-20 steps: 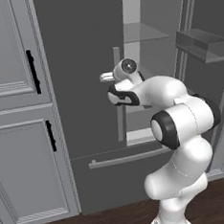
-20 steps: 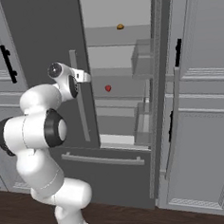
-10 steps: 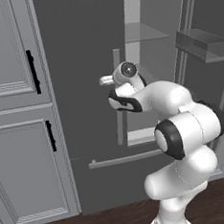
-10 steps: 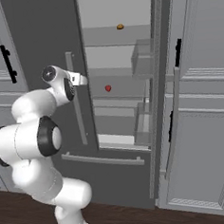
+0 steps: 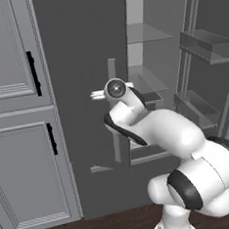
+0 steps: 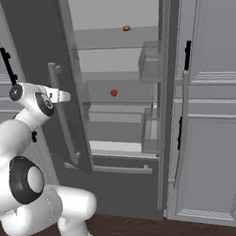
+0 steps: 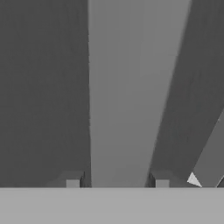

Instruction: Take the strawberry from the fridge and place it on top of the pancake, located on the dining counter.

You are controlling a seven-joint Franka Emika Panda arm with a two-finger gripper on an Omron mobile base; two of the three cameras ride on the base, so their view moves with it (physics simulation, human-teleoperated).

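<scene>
**Item: fridge front, seen from the base and the hand**

- Light grey panelled cabinets (image 5: 11, 96) with black bar pulls – far left in the left base view; another run (image 6: 216, 132) at far right in the right base view.
- Tall dark grey fridge (image 6: 29, 46) – left door swung partly open, pale interior and glass shelves exposed.
- Long grey vertical bar handle (image 6: 60, 119) on that open door.
- White arm's two-finger pincer (image 7: 117, 181) – at the handle. In the hand view its dark fingertips (image 7: 72, 180) stand on either side of the bar, close against it. It is clenched on the bar.
- Small orange-brown lump (image 6: 126, 28) – on the upper shelf, well above the fruit.
- Tiny red roundish strawberry (image 6: 113, 93) – on a middle glass shelf inside the fridge, towards the front, well apart from the pincer.
- Clear door bins (image 5: 206, 44) – on the inside of the right door.
- Bottom drawer (image 6: 120, 190) with a horizontal bar – below the shelves, closed.
</scene>
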